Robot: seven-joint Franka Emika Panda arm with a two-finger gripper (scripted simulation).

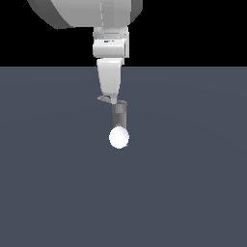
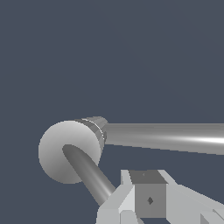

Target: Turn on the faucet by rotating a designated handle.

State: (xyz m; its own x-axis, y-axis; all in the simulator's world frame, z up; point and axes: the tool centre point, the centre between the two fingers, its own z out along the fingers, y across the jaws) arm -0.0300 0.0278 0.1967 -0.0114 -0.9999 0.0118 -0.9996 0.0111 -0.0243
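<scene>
The faucet (image 1: 119, 115) is a short dark grey column ending in a glowing white ball (image 1: 119, 138). A small light grey handle (image 1: 103, 98) juts from its head toward the exterior view's left. My pale gripper (image 1: 114, 100) comes down from above, its tips right at the head and touching or nearly touching the handle. In the wrist view the head (image 2: 65, 151) has a dark rod (image 2: 89, 175) running to my gripper (image 2: 148, 194), whose fingers look pressed together with nothing held. A long pale bar (image 2: 166, 138) leaves from beside the head; I cannot tell whether it is the handle.
A flat dark blue-grey floor (image 1: 193, 193) surrounds the faucet on all sides. The arm's large pale body (image 1: 87, 12) hangs above the fixture at the upper edge of the exterior view.
</scene>
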